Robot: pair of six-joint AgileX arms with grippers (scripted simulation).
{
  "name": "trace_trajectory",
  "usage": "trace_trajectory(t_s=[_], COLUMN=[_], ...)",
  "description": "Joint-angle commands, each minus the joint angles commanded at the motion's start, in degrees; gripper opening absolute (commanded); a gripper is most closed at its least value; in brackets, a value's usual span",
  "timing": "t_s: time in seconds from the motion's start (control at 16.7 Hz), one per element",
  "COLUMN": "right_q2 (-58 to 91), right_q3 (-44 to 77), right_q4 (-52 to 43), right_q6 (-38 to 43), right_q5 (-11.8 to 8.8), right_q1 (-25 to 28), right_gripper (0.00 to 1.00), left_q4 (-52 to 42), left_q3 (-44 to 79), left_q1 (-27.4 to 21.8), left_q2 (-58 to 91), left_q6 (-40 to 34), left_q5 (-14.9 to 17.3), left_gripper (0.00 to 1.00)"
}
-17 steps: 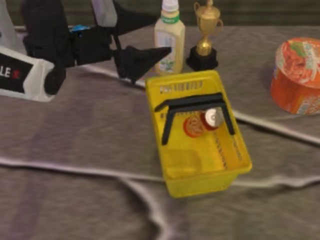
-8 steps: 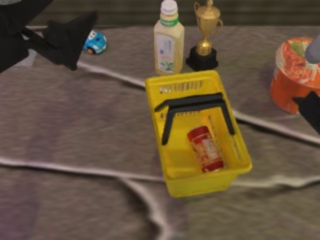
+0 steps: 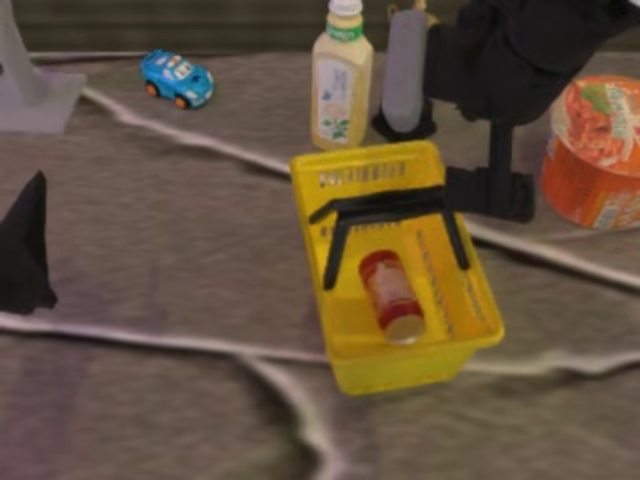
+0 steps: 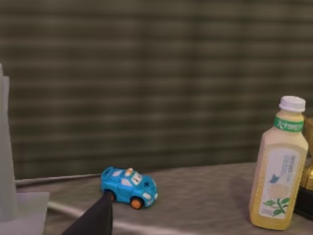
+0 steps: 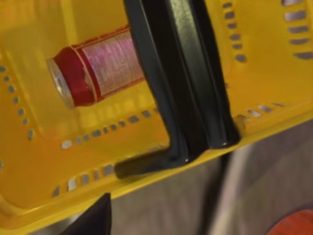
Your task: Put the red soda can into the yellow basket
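Note:
The red soda can (image 3: 390,296) lies on its side on the floor of the yellow basket (image 3: 480,330), free of both grippers; it also shows in the right wrist view (image 5: 98,68) behind the black folding handles (image 5: 186,88). My right gripper (image 3: 490,192) hovers just past the basket's far right rim, open and empty, with one dark finger (image 5: 93,220) showing. My left gripper (image 3: 27,250) sits at the table's left edge, open and empty, its finger (image 4: 95,220) pointing toward the back of the table.
A blue toy car (image 3: 177,78) stands at the back left, with a pale dressing bottle (image 3: 340,85) behind the basket. A trophy base (image 3: 405,125) is mostly hidden by my right arm. A large orange noodle tub (image 3: 595,150) sits at the right edge.
The can dropped from upright onto its side in the basket and rolled slightly left. My left arm withdrew to the left edge. My right arm swung in above the basket's far right.

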Motion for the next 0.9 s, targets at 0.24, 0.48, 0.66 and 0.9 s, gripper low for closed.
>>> trace_trajectory(t_s=[0.24, 0.48, 0.66, 0.9], right_q2=[15.4, 24.0, 24.8, 24.7], right_q3=[14.8, 22.7, 23.5, 23.1], right_q4=[-10.0, -15.5, -16.1, -15.8], right_q6=[-6.7, -10.3, -10.7, -10.6], right_q5=[0.4, 0.6, 0.6, 0.6], right_q1=[3.8, 5.8, 6.0, 5.8], right_gripper=[1.00, 1.00, 1.00, 1.00], left_q4=[-6.4, -9.4, -9.7, -9.7], left_q3=[-9.8, -14.9, -15.4, -15.4], left_q1=[1.6, 2.3, 2.4, 2.4], left_q2=[-16.8, -25.0, -25.8, -25.8], left_q6=[1.7, 3.0, 3.2, 3.2], left_q5=[-8.8, -13.7, -14.2, -14.2], left_gripper=[1.00, 1.00, 1.00, 1.00])
